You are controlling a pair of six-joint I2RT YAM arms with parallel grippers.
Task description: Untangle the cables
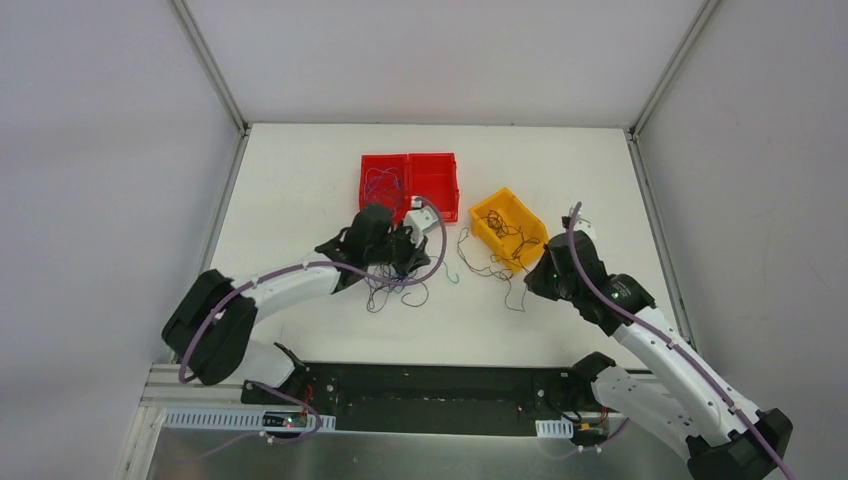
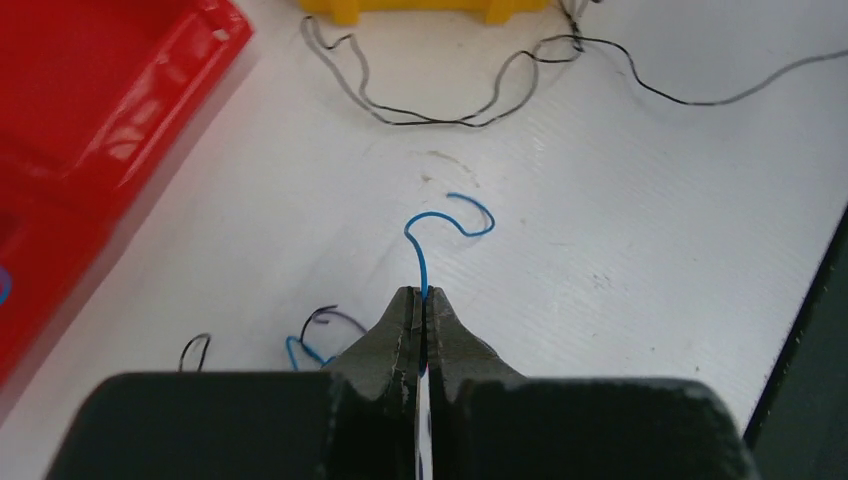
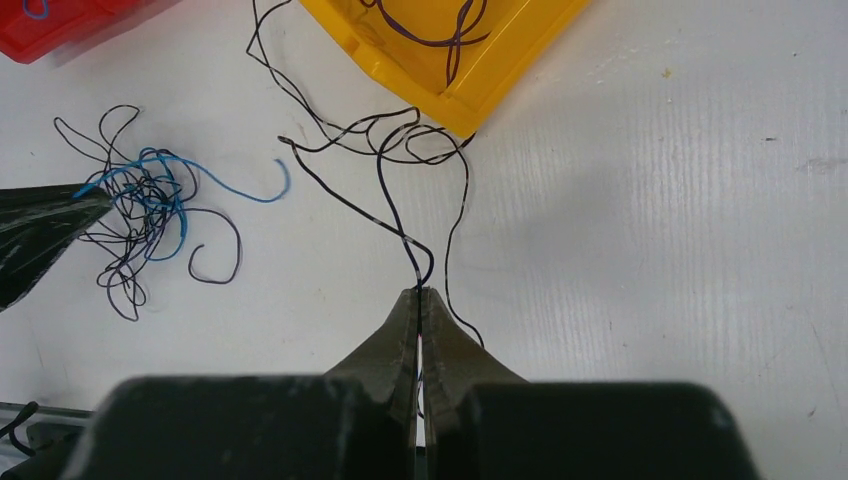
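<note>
The left tool (image 2: 421, 296) is pinched shut on a blue cable (image 2: 416, 255), whose free end curls out past the tips over the table (image 2: 620, 200). The right wrist view shows that same blue strand running back into a loose knot of cables (image 3: 145, 215), blue, purple and dark together, lying around the middle of the table, a little toward the left edge. The right tool (image 3: 419, 293) is likewise closed, gripping a dark cable (image 3: 381, 175). That cable loops away toward the yellow bin (image 3: 410, 75), where it crosses several other dark strands spilling over the bin's near rim onto the table. Farther out, the yellow bin, standing right of centre, holds a small heap of dark cables. The red bin (image 1: 434, 185), near the far edge, has a few blue and purple ones in its left compartment. I judge the sorting partly done: some cables are binned by colour, but the knot on the table is yet to be pulled apart. The dark strands by the yellow bin are not yet separated or fully inside.
</note>
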